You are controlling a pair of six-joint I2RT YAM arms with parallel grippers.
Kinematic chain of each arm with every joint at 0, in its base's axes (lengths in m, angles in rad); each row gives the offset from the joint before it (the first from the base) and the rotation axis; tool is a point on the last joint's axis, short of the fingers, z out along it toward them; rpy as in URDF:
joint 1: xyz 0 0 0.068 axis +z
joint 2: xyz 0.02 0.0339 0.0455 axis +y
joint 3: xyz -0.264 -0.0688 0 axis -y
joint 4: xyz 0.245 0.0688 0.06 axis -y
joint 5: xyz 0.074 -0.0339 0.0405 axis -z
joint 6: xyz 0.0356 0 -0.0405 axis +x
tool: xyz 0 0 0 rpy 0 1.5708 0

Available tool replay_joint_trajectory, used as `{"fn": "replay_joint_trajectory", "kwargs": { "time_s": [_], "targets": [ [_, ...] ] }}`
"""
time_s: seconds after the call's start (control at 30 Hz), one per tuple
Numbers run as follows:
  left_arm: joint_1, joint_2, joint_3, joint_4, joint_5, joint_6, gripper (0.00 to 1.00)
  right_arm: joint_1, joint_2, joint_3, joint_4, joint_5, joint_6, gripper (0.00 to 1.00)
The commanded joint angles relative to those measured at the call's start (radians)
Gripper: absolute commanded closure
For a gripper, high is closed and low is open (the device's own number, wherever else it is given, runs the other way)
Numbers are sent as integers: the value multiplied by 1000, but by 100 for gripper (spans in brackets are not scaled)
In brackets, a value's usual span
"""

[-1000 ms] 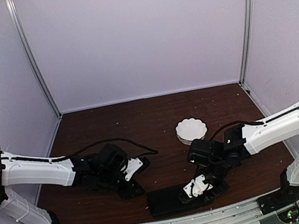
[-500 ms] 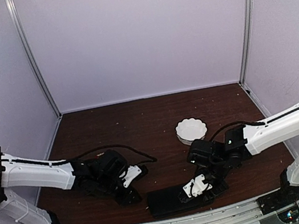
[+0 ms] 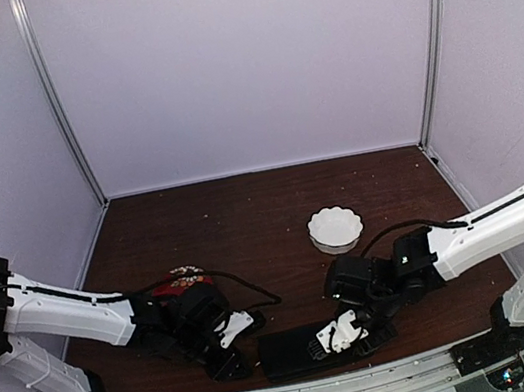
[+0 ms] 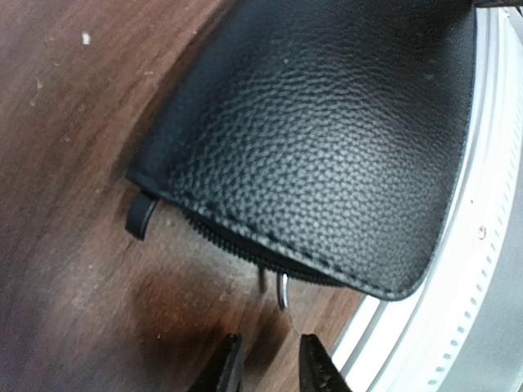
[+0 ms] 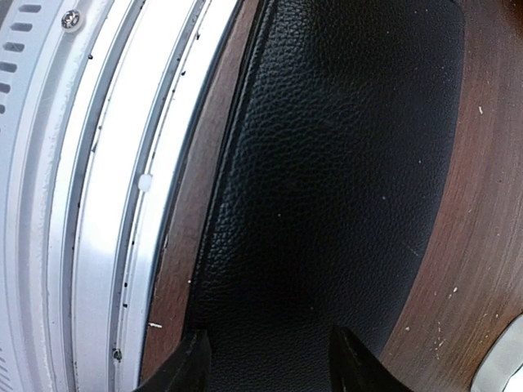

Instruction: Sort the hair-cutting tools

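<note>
On the dark brown wooden desk (image 3: pixel 246 219), a flat black grained-leather zip case (image 4: pixel 327 139) lies at the near edge. The left gripper (image 4: pixel 270 355) has narrow, empty jaws beside the case's zip corner. The right gripper (image 5: pixel 265 355) spreads its jaws wide over the case. The hair-cutting tools are out of sight.

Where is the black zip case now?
Top view: the black zip case lies centre, at the table's near edge, between the left gripper and right gripper.

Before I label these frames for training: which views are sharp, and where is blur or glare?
Left wrist: black case grain crisp, table near the bottom soft and shadowed. Right wrist: case grain sharp, metal rail glaringly bright. Top external: evenly lit, but the dark case barely stands out from the dark table.
</note>
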Motion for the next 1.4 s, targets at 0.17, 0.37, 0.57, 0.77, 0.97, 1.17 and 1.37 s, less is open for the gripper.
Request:
{"fn": "replay_joint_trajectory", "kwargs": {
  "time_s": [0.17,0.37,0.57,0.77,0.97,1.17,1.37],
  "targets": [
    [1,79,31,83,21,2,82,22,-5,-5,31,45,24,50],
    [1,116,55,105,17,26,100,25,0,-5,27,38,21,51],
    [1,115,83,103,4,60,100,33,2,-2,26,23,29,50],
    [2,121,100,110,7,87,100,35,4,9,-5,-23,35,32],
    [14,141,107,166,12,91,100,35,15,14,2,-17,54,31],
    [16,156,121,177,-2,83,77,31,11,10,34,57,87,32],
    [27,4,58,129,-2,101,65,23,-33,4,3,68,73,33]
  ]
}}
